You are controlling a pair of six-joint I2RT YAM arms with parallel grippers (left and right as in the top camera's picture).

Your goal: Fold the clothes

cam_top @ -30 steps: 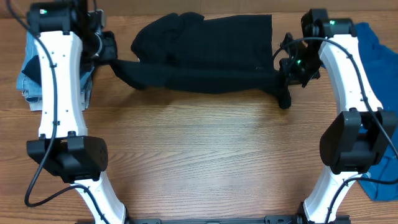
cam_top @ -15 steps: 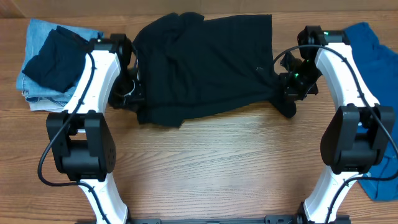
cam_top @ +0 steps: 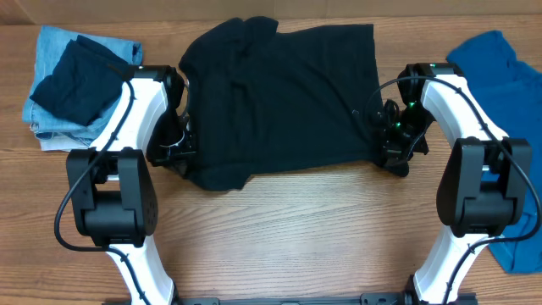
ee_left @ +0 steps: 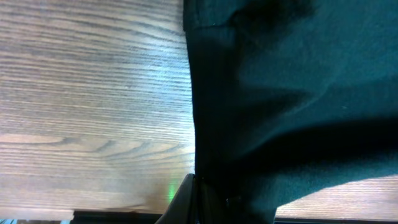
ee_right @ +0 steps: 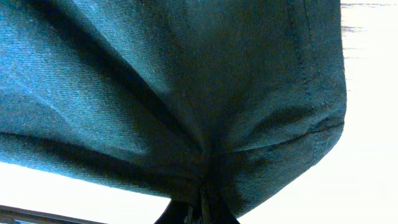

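Note:
A black T-shirt [cam_top: 279,93] lies spread across the middle of the wooden table. My left gripper [cam_top: 176,152] is shut on its lower left corner, and that cloth fills the right half of the left wrist view [ee_left: 292,93]. My right gripper [cam_top: 391,157] is shut on its lower right corner, where the fabric bunches into the jaws in the right wrist view [ee_right: 205,180]. The right corner sits low near the table surface, the left one a little higher.
A pile of folded clothes, dark cloth on light blue denim [cam_top: 72,80], lies at the back left. A blue garment [cam_top: 500,68] lies at the right edge, reaching down behind the right arm. The wooden table [cam_top: 288,237] extends toward the front.
Both grippers have pulled the shirt's near edge toward the front, spreading it flatter. The left arm moved down and toward the front with the shirt's left corner.

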